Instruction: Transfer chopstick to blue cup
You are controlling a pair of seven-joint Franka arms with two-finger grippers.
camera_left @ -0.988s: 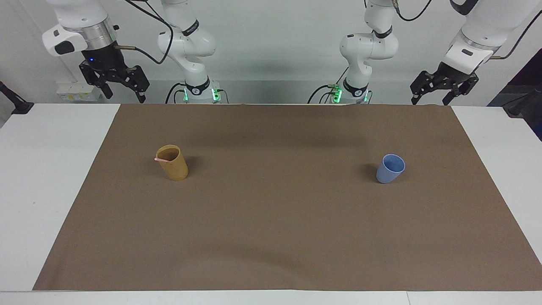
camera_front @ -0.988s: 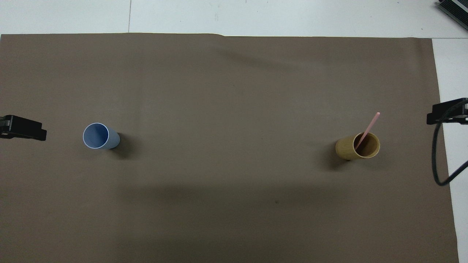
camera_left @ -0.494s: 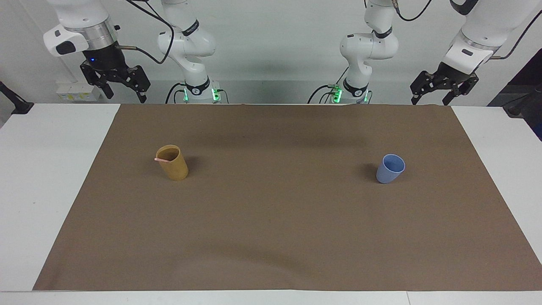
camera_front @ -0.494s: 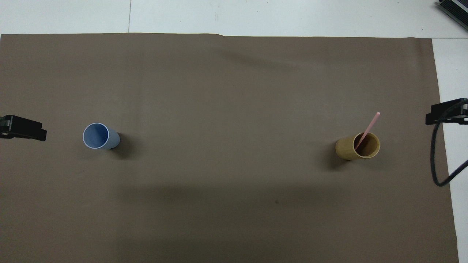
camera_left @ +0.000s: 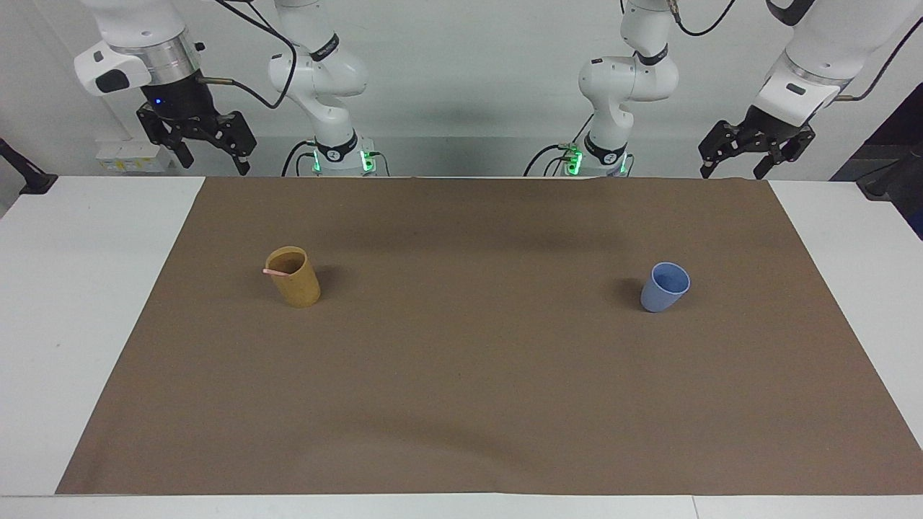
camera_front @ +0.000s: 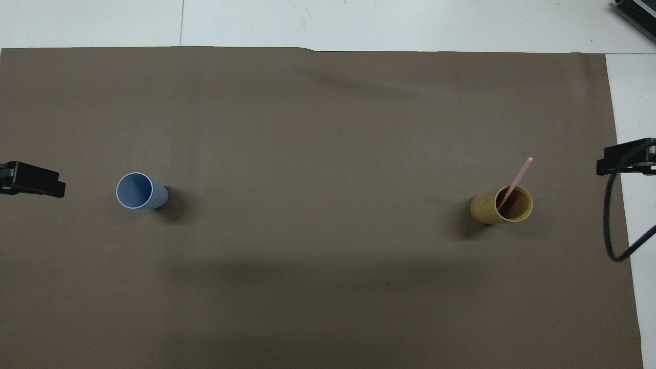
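Well, the chopstick (camera_front: 515, 180) stands in the mustard-yellow cup (camera_left: 293, 277) toward the right arm's end of the counter (camera_left: 86, 303), leaning on the rim. Its long axis slants upward, its free tip pointing away from the robots and toward the right arm's end. The blue cup (camera_left: 665, 287) sits well apart on the brown mat (camera_left: 461, 375), toward the left arm's end, upright and holding nothing. Nothing on the mat has shifted since a second ago. The right pincer (camera_left: 209, 155) has stayed still since then and hangs over the counter's robot-side edge, fingers spread, holding nothing. The left pincer (camera_left: 735, 167) waits above the left arm's end of the mat, likewise spread and holding nothing.
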